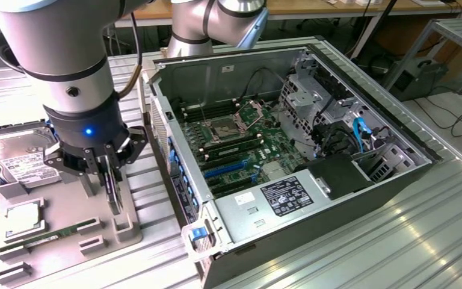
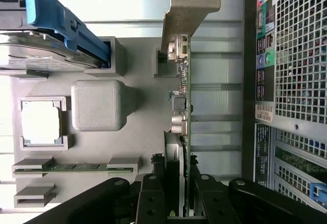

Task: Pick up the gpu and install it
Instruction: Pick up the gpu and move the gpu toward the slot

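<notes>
The jaws are clamped narrowly on the thin dark circuit-board gpu (image 1: 115,194) (image 2: 185,106), pressing both flat faces near one end; the card stands on edge over the grey moulded parts tray (image 1: 67,208) (image 2: 138,147), its silvery metal bracket (image 2: 186,9) at the far end by a slotted holder; I cannot tell whether it still sits in the tray; a boxy silver hard drive (image 1: 18,159), a square silver processor chip (image 1: 24,217) and a narrow green memory stick (image 1: 46,238) lie in the tray; the open grey computer case (image 1: 239,57) lies just beside, on the exterior view's right, on the ribbed metal desk (image 1: 375,241).
</notes>
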Tool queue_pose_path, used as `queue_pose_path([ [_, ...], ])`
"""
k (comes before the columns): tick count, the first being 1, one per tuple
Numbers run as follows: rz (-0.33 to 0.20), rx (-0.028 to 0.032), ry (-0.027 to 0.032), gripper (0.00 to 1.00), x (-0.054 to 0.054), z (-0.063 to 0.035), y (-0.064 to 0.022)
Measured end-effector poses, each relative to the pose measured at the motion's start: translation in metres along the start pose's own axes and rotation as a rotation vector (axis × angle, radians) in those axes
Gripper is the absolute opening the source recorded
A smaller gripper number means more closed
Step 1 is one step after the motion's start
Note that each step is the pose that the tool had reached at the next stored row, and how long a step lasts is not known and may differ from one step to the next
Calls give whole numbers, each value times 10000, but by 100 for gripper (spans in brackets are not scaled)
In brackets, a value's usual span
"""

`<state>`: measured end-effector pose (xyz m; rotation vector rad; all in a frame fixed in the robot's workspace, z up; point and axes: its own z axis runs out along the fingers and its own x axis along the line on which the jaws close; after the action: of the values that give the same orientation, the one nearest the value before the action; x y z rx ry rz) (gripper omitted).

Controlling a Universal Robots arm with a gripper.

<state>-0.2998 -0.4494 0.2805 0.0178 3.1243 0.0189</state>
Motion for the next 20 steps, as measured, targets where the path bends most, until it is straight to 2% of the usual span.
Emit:
queue_pose_path([
  [20, 0, 0, 0, 27, -3, -136, 2],
])
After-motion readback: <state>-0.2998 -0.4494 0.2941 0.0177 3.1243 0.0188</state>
